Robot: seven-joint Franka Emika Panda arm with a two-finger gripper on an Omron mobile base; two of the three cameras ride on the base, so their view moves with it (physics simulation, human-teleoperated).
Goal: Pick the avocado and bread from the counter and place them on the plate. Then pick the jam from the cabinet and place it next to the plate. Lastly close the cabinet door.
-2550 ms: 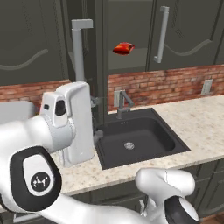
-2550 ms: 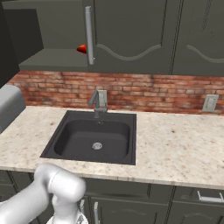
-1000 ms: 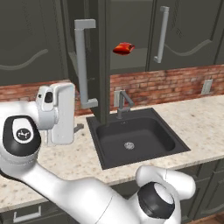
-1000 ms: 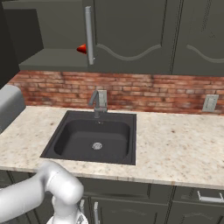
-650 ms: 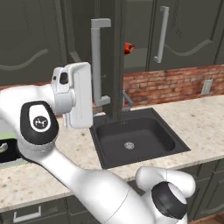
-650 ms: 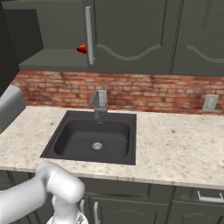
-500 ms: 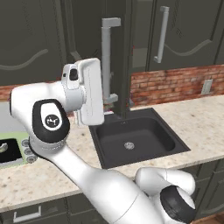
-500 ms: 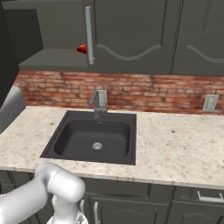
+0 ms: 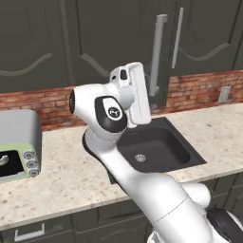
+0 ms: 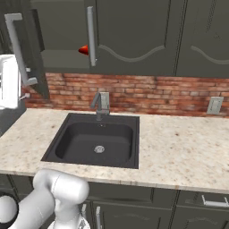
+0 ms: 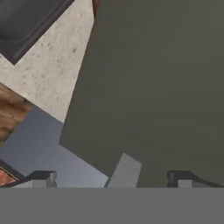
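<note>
Fingers state: released. My fingers (image 11: 43, 176) stand wide apart, with nothing clamped between them.

Between the tips: the lower end of the bar handle (image 11: 124, 172) rises in the gap, and neither tip presses on it, as far as the hand view shows.

Ahead of the tips: the flat outer face of the cabinet door (image 11: 157, 87), close up.

Cabinet door: swung out from the cabinet (image 10: 58, 58). Its bar handle runs upright, on the free edge nearest the base (right base view).

Shelf item: a red-orange thing sits on the inner shelf at the right side of the opening. It is partly hidden behind the bar handle of the neighbouring shut door (image 10: 91, 36).

Governing relation: my hand is on the outer side of the open door and the red-orange thing is on the inner side. The door panel therefore lies between fingers and thing. In the right base view the thing is to the right of the door and slightly above my hand.


Step in hand (judgement): with the door swinging shut, I take closing the cabinet door to be the step.

Next move calls for (judgement): pushing on against the door's outer side until it is shut.

Risk (judgement): catching the handle or the door edge while pushing.

Below: counter (image 10: 179, 147) and sink (image 10: 96, 141).
</note>
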